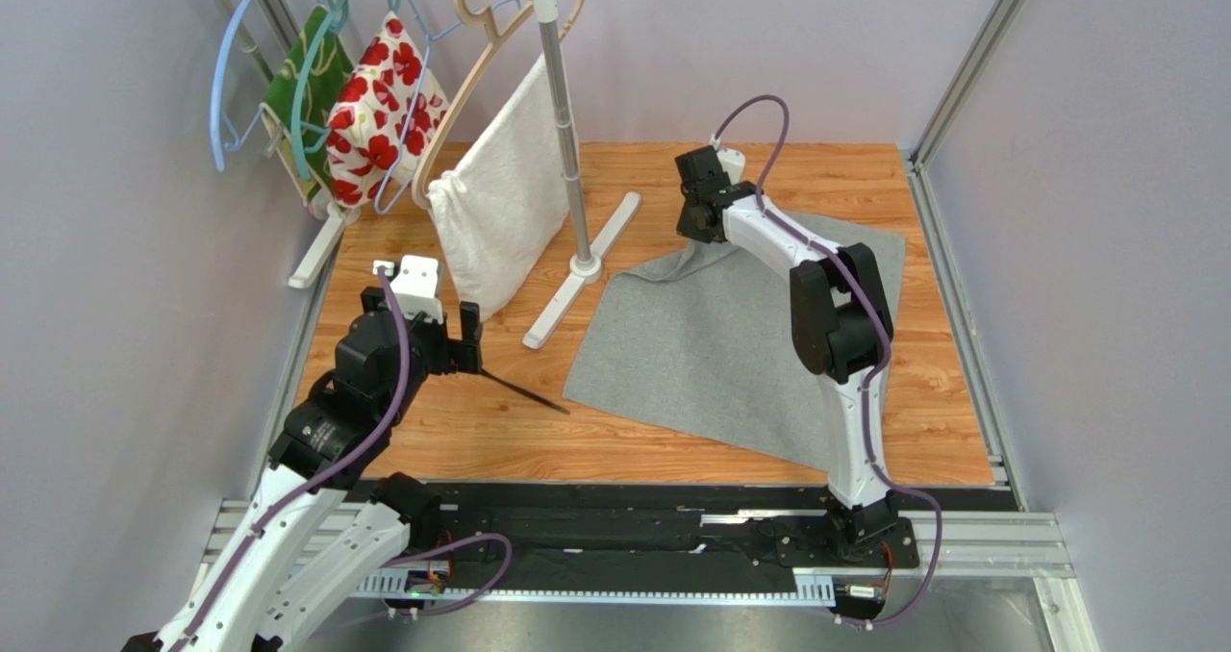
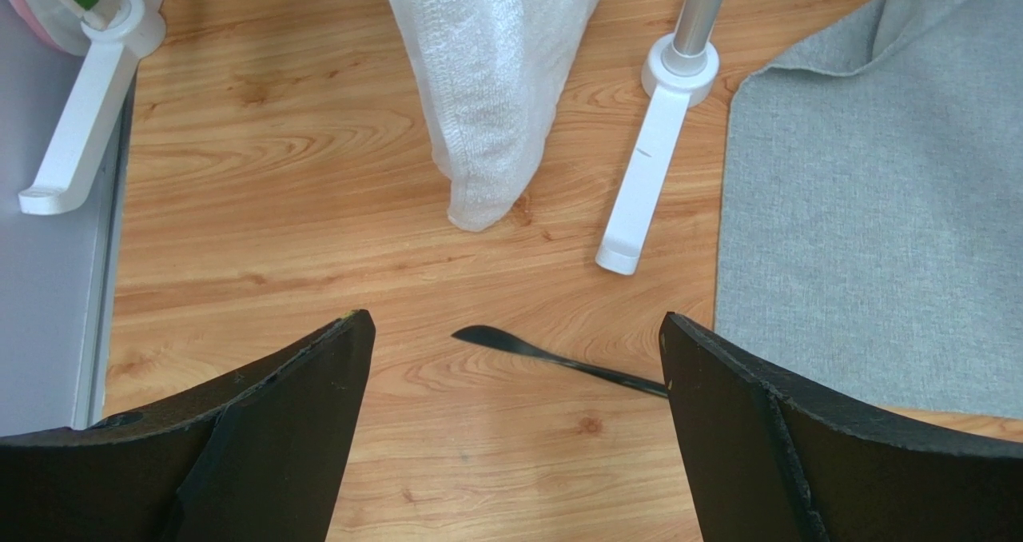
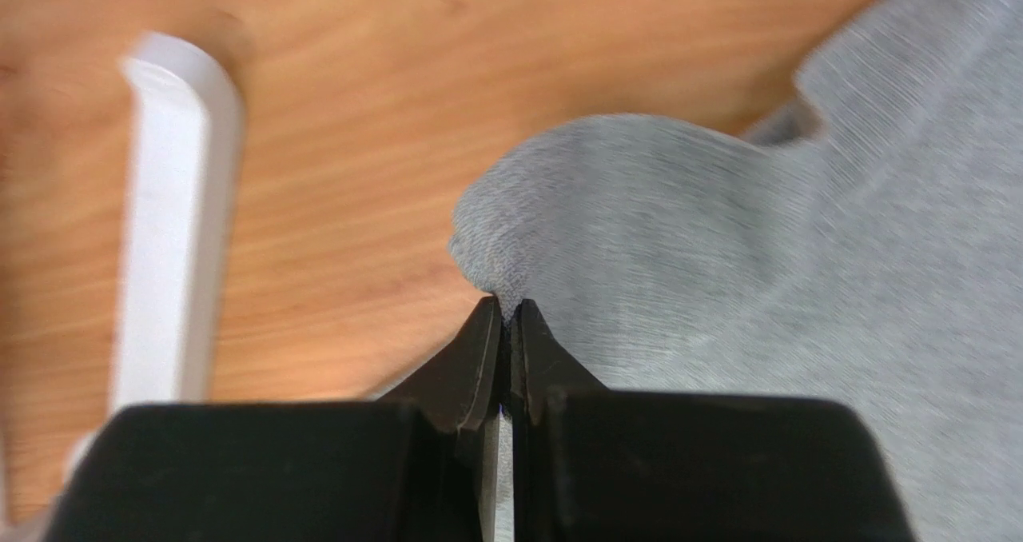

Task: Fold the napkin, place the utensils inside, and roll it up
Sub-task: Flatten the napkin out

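One napkin (image 1: 708,349) corner at 11 o'clock is all your right gripper (image 3: 506,311) is pinching; jerking is risking slip; left gripper (image 2: 514,321) is gaping.

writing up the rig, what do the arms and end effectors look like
The left arm and right arm have white links with black joint housings; a purplish cable runs along each. The left end effector and right end effector have matte black, wedge-shaped fingers. Small markings show on the left arm's black housing.
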You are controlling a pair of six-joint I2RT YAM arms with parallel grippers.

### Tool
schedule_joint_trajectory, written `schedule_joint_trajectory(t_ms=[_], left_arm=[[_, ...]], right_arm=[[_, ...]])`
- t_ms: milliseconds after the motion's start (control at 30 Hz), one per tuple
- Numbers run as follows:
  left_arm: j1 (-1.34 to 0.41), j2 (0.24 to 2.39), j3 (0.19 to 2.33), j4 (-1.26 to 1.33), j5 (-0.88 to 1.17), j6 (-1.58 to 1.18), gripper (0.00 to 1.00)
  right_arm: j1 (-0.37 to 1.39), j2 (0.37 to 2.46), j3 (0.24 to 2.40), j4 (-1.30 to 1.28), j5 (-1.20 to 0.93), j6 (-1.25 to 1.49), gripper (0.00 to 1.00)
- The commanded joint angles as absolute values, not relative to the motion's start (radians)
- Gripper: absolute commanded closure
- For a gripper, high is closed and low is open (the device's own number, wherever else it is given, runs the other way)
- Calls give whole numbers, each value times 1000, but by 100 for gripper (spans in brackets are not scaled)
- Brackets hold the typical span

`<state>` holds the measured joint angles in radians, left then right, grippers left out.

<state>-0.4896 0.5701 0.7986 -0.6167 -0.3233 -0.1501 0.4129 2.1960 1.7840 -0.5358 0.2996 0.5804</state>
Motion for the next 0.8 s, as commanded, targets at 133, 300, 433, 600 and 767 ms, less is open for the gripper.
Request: schedule_joint_trajectory(t_ms=[133,300,433,600,767], left_arm=[[-491,589,796,-588,-342,-127,2],[-491,594,793,-591,-345,-127,2],[-492,595,795,-589,-344,-130,2],[-491,592,795,-592,-342,-130,2],[-491,588,796,-591,-339,-130,2]], right_arm=[[410,2319,1919,-250,179,704,96],[410,2401,2022,-249,199,730,97],[408,2431,2051,-233,250,767,96],[407,2470,2068,-184,250,791,95],[400,2484,2088,-164,252,818,94]])
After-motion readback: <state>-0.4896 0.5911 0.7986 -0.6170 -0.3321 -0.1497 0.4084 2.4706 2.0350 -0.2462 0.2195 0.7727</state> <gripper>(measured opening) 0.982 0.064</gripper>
